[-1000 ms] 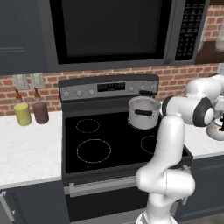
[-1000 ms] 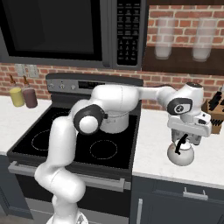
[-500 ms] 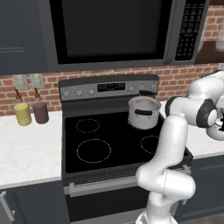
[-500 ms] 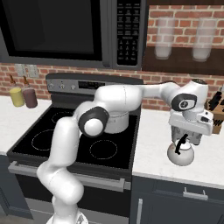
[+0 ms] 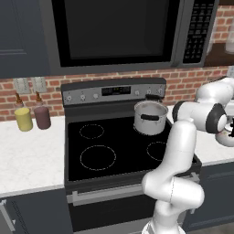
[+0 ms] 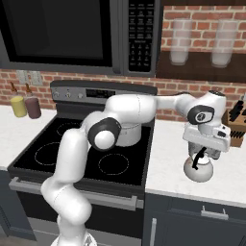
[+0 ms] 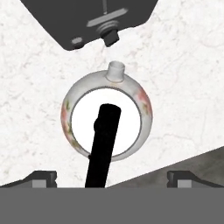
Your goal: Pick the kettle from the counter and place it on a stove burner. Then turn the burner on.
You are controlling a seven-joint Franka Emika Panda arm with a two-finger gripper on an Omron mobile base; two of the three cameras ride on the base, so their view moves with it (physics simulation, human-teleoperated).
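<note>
On the black cooktop the big burner ring [image 5: 98, 157] sits front left, a grey pot [image 5: 150, 117] at back right. Right of the stove, on the white counter [image 6: 173, 163], stands the kettle [image 6: 199, 168], upright, its black handle [image 7: 103, 144] arching over the lid, spout away from the front edge. The gripper [image 6: 205, 153] hangs just above, jaws spread wide, holding nothing.

Small round white floral kettle [image 6: 198, 170], black handle, upright on white counter [image 6: 168, 163] right of stove.
</note>
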